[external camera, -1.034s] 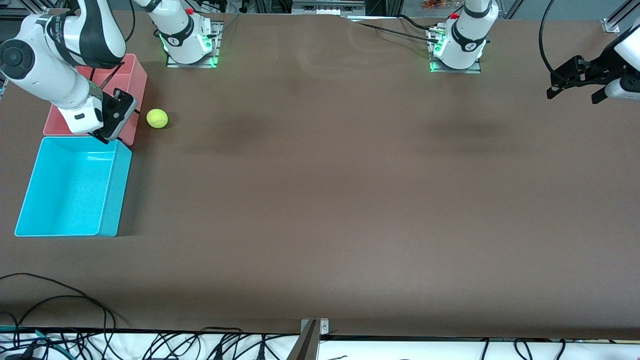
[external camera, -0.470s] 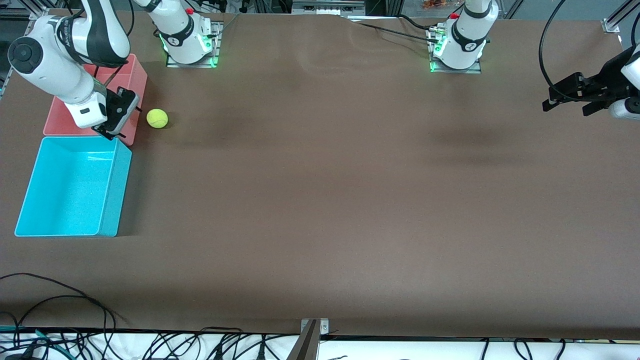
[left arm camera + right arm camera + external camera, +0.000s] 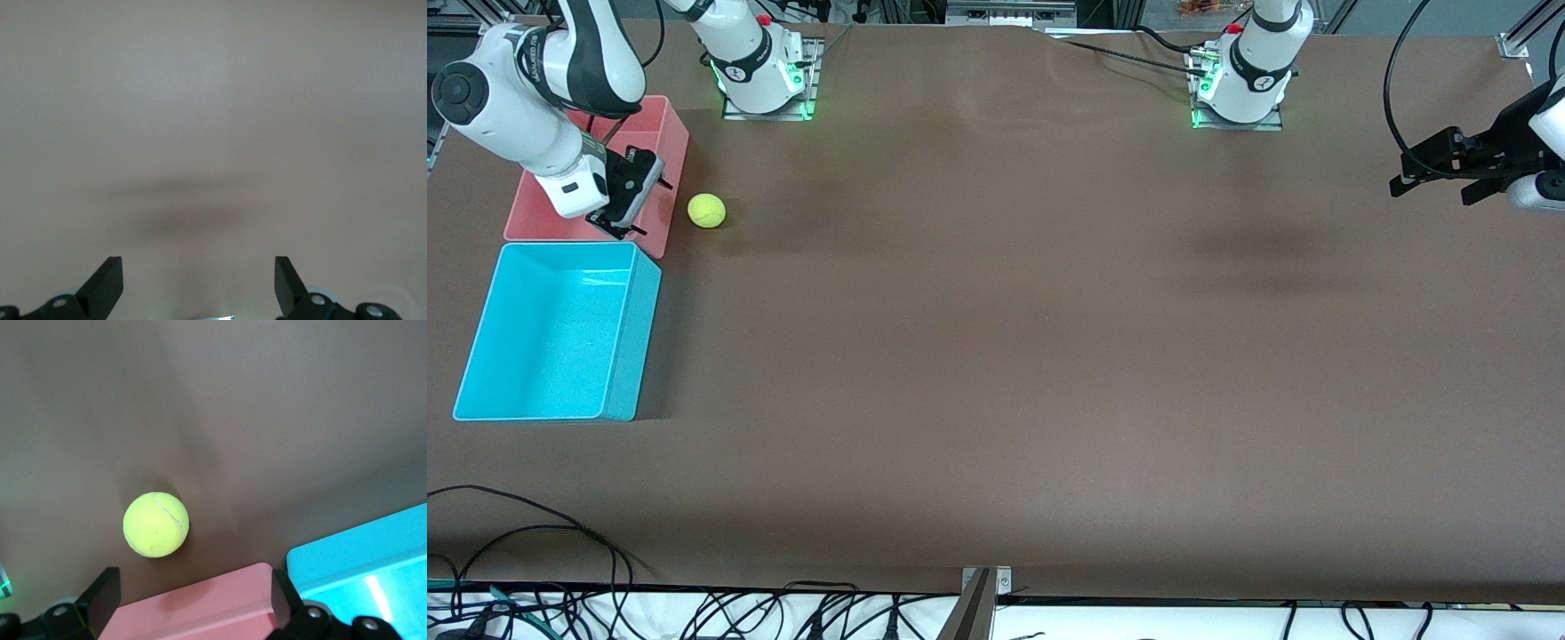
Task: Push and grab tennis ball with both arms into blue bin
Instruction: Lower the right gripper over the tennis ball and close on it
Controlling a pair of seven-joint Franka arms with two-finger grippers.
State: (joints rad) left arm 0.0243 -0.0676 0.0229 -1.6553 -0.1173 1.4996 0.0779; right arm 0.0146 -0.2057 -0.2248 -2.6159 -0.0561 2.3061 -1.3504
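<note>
Right gripper wide, empty, over pink bin; tennis ball just beside on table, probably within reach. Left gripper wide, waits well apart. Blue bin nearer camera.

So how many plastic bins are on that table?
2. The blue bin sits at the right arm's end of the table; the pink bin sits beside it, farther from the front camera.

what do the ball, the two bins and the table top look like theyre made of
Ball: fuzzy yellow-green felt with a pale curved seam, likely a tennis ball.
Blue bin: smooth moulded plastic by its look; its floor shows a bright glint.
Pink bin: same kind of plastic, duller.
Table: matte brown covering, maybe cloth or paper; faint ripples near the arms' bases.
</note>
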